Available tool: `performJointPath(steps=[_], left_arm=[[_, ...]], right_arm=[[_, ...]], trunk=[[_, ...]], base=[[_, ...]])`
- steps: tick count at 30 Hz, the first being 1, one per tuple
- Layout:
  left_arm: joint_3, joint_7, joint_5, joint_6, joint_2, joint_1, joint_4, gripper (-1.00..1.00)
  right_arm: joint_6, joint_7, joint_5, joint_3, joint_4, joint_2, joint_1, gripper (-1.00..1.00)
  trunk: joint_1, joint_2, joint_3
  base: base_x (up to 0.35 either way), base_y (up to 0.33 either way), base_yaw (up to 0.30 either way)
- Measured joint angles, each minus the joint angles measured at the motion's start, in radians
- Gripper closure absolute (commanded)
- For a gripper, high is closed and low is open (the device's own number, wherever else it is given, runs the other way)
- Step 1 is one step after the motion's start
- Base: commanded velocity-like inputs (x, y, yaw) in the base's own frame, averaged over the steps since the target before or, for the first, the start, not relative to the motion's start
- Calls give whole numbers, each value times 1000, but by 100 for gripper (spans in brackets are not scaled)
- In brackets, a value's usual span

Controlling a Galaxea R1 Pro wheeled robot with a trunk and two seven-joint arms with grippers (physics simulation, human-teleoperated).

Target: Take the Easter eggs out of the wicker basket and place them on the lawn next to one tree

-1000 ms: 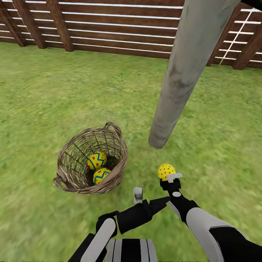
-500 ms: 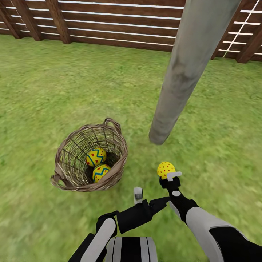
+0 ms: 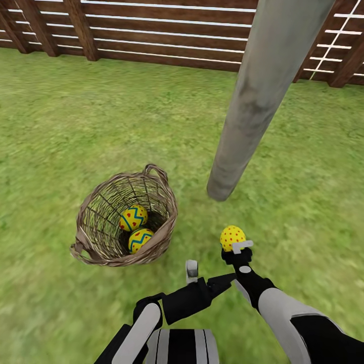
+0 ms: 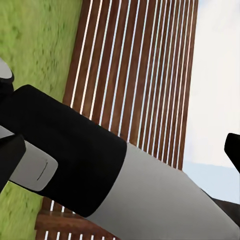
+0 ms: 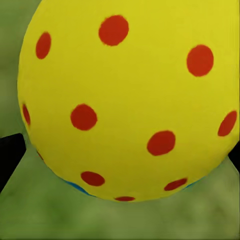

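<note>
- Right wrist view: dark fingertips (image 5: 10, 150) at both edges of the picture, closed on a yellow egg (image 5: 130, 100) with red dots, blurred green lawn (image 5: 120, 220) behind.
- Head view, right gripper (image 3: 235, 246): clamped on that egg (image 3: 232, 236), held above the grass just short of the trunk's foot; against half a second ago, egg and gripper a shade lower in the picture, hardly moved.
- Left gripper (image 3: 191, 269): one black finger seen pointing right, to the right forearm; gap between fingers not visible, so cannot tell how far open; nothing seen in it; same place as before.
- Left wrist view: right arm's black and grey link across the picture, fence (image 4: 145, 75) slats and sky behind.
- Basket (image 3: 162, 237): upright on the lawn (image 3: 60, 126), left of the trunk and apart from it, loop handle at the far rim; unmoved since half a second ago.
- Two eggs inside the basket, touching: far one (image 3: 133, 217), near one (image 3: 140, 239), both with blue zigzags and red marks; unchanged.
- Tree (image 3: 253, 96): pale grey trunk rising from the grass, right of the basket, just beyond the held egg.
- Fence (image 3: 167, 30): brown horizontal slats along the far edge of the lawn; whole picture steady against the last one, shifted from a second ago.
</note>
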Motion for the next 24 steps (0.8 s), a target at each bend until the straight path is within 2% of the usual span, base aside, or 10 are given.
performJointPath(steps=[11,24], left_arm=[[0,0,0,0,-1,0,1,-100],[0,1,0,0,-2,0,1,-100]], right_arm=[[0,0,0,0,0,0,0,-100],[-2,2,0,0,0,0,0,-100]], trunk=[[0,0,0],[-6,3,50]], base=[[0,0,0],[0,0,0]])
